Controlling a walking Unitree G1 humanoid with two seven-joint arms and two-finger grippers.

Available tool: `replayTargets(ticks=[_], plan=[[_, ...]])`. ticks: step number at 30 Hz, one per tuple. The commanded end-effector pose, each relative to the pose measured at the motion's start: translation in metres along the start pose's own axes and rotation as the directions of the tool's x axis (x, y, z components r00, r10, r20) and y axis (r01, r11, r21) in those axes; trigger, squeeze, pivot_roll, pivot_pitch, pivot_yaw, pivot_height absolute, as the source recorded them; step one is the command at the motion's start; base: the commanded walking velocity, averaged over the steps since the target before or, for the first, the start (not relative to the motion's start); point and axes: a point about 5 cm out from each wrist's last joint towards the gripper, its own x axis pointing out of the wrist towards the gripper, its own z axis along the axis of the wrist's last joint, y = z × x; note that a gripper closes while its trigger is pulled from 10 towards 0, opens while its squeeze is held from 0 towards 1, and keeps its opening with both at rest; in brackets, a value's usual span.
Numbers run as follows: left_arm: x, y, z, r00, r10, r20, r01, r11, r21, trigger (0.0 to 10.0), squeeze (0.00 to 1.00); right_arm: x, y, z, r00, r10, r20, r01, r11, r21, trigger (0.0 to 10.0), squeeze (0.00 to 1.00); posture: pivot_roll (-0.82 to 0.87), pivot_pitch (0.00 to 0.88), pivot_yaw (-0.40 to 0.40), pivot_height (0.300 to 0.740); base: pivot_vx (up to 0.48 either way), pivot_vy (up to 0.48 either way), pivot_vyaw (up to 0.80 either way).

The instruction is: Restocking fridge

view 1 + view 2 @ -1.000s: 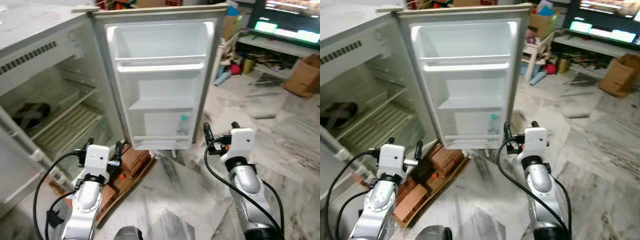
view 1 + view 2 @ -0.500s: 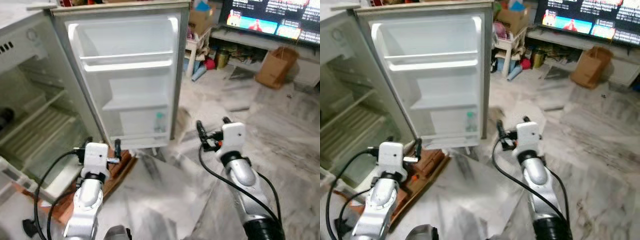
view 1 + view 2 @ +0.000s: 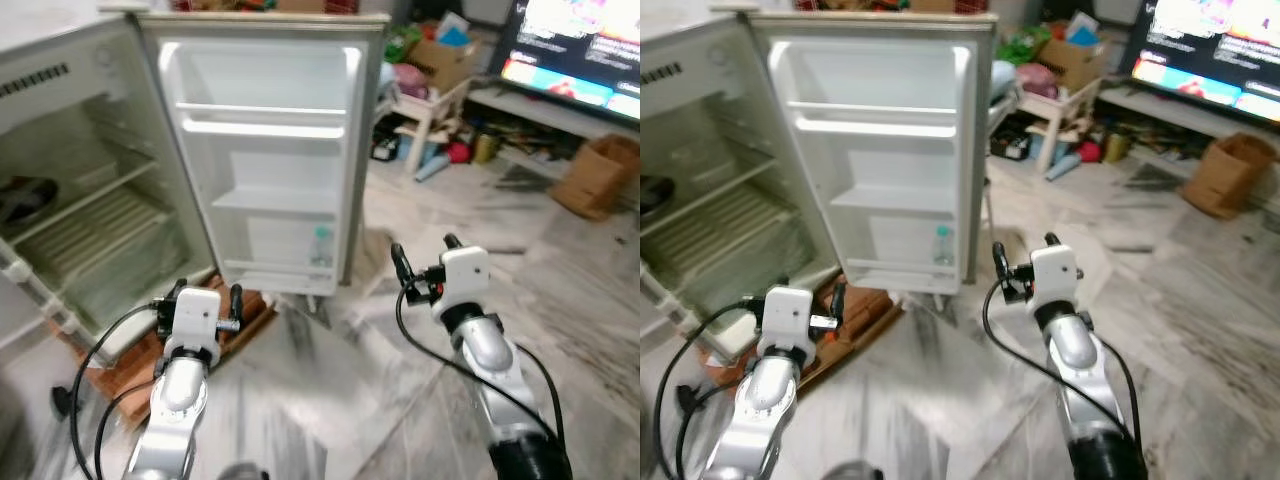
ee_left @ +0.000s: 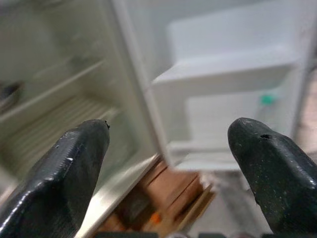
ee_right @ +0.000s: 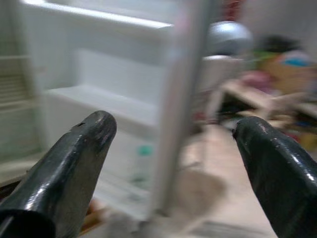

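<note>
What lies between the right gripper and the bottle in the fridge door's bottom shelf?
In the left eye view, bare marble floor and the door's edge separate the right gripper from the bottle; nothing else intervenes.

Both arms raised — left gripper (image 3: 204, 297), right gripper (image 3: 424, 259) spread, empty.

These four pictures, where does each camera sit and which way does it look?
Left eye view: on the head, looking down at the open white fridge door; left gripper and right gripper show.
Right eye view: the other head eye, same scene.
Left wrist view: along black fingers toward the fridge.
Right wrist view: along black fingers at the door's edge.
All share the green-capped clear bottle in the door.
</note>
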Motion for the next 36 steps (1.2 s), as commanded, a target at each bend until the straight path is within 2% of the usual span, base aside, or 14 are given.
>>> replayTargets(ticks=[1,10,16,20,26,30,36], plan=[[0.000,-0.001,-0.001,1.000,-0.007,-0.007,0.007,1.000,0.007,10.0,0.00,0.002,-0.003,0.005,1.000,-0.005,0.019,0.005,1.000,-0.009,10.0,0.00,0.11,0.050,0.017,0.740,0.337,-0.337,0.00],[0.003,-0.002,0.004,1.000,-0.018,0.010,0.017,1.000,0.016,10.0,0.00,0.005,-0.004,0.006,0.999,-0.029,0.034,0.030,0.999,-0.016,10.0,0.00,0.10,0.053,0.042,0.740,0.340,-0.335,0.00],[0.004,-0.003,0.003,1.000,-0.010,0.005,0.010,1.000,0.015,10.0,0.00,0.006,0.000,0.009,0.998,0.024,0.056,-0.020,0.998,-0.062,10.0,0.00,0.10,0.059,0.030,0.740,0.340,-0.335,0.80],[0.004,-0.007,0.003,1.000,-0.017,0.005,0.017,1.000,0.019,10.0,0.00,0.008,0.000,0.009,0.998,0.024,0.055,-0.020,0.998,-0.061,10.0,0.00,0.11,0.060,0.026,0.740,0.338,-0.337,0.80],[0.005,-0.004,0.001,1.000,0.001,-0.019,0.000,1.000,0.018,10.0,0.00,0.013,0.001,0.010,0.998,0.028,0.054,-0.025,0.998,-0.057,10.0,0.00,0.11,0.061,0.023,0.740,0.324,-0.351,0.80],[0.004,-0.001,-0.004,0.999,0.005,-0.037,-0.004,1.000,0.029,10.0,0.00,0.014,0.002,0.015,0.996,0.048,0.079,-0.041,0.995,-0.091,10.0,0.00,0.11,0.063,0.016,0.740,0.000,-0.435,0.80],[0.007,0.001,-0.002,0.999,0.018,-0.031,-0.017,0.999,0.030,10.0,0.00,0.013,0.000,0.011,0.997,0.040,0.067,-0.034,0.996,-0.087,10.0,0.00,0.11,0.061,0.015,0.740,0.040,-0.426,0.80]])
